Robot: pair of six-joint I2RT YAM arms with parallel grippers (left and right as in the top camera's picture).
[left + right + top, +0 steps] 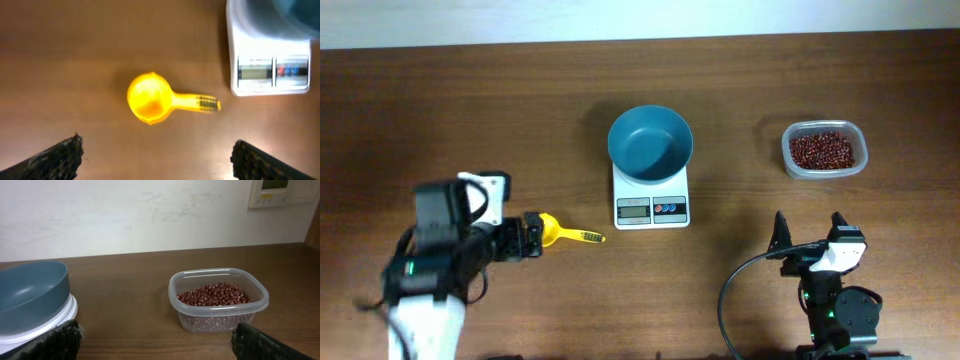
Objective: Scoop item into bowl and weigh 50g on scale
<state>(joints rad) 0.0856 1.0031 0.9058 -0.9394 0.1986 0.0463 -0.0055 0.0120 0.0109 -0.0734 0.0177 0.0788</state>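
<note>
Overhead view is showing a brown wooden table [470, 100] with the white scale [651, 208] sitting around the middle. The teal bowl [650, 142] is resting on its platform, bare blue inside facing up. Off to the far right, a clear plastic tub [792, 162] is holding the red-brown beans [823, 149], well apart from the scale. A yellow scoop [563, 234] is lying flat on the wood just left of the scale, cup to the left, handle pointing right toward the display. A black cable [728, 290] is looping along the near edge by the right arm.

The left arm is reaching in from the near left, staying low, with the left gripper [535, 238] pointing right at the scoop's cup end. Its fingers [60, 160] are standing wide apart. In the left wrist view the scoop is lying out ahead between them, touched by neither.

The right arm is sitting at the near right, with the right gripper [809, 225] aiming toward the far side. Its fingers [260, 345] are spread wide too, gripping nothing. Its camera is facing the tub on the right and the bowl on the left, with a pale wall [125, 210] and a small panel [272, 192] behind.
</note>
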